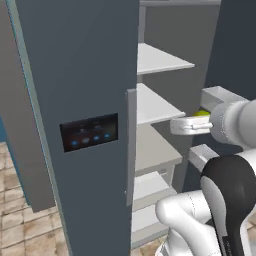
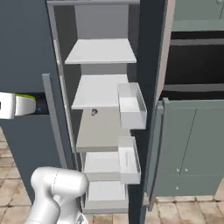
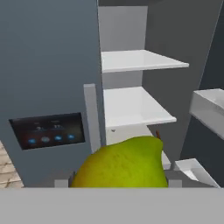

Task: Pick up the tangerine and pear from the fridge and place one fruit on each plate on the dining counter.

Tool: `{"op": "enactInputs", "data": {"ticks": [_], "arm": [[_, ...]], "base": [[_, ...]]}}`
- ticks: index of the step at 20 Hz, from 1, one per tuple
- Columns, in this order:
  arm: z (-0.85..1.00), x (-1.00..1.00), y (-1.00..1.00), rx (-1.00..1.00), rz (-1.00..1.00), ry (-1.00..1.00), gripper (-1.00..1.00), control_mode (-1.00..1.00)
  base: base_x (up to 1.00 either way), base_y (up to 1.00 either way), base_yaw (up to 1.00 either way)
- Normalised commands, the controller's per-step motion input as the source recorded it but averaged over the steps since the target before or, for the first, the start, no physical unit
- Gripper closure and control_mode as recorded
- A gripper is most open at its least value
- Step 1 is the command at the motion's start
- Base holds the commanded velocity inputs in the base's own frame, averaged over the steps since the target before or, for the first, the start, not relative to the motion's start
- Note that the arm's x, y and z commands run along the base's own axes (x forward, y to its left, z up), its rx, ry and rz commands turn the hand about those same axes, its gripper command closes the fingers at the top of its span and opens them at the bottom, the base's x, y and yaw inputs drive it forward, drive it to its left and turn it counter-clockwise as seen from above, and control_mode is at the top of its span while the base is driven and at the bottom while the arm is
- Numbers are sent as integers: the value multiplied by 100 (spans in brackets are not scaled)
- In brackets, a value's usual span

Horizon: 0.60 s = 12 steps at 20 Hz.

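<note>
Between the gripper's (image 3: 119, 183) fingers, just outside the open fridge (image 1: 75, 100), sat the yellow-green pear (image 3: 120, 166), pinched at the near edge of the hand view and held off the shelves. Left of it, the closed door carried a black panel (image 3: 47, 130) with blue lights and a long vertical handle (image 3: 91, 118); beyond lay pale inner shelves (image 3: 135, 61). Far right, the open door held white bins (image 2: 130, 105), with a grey-green cabinet (image 2: 192, 140) alongside.
</note>
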Motion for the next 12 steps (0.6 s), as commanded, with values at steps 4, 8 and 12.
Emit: {"op": "enactInputs", "data": {"ticks": [4,8,12], "arm": [[0,0,0,0,0,0,100,100],[0,0,0,0,0,0,100,100],[0,0,0,0,0,0,100,100]], "base": [[-53,72,-46],[-62,52,-60],[-54,27,-74]]}}
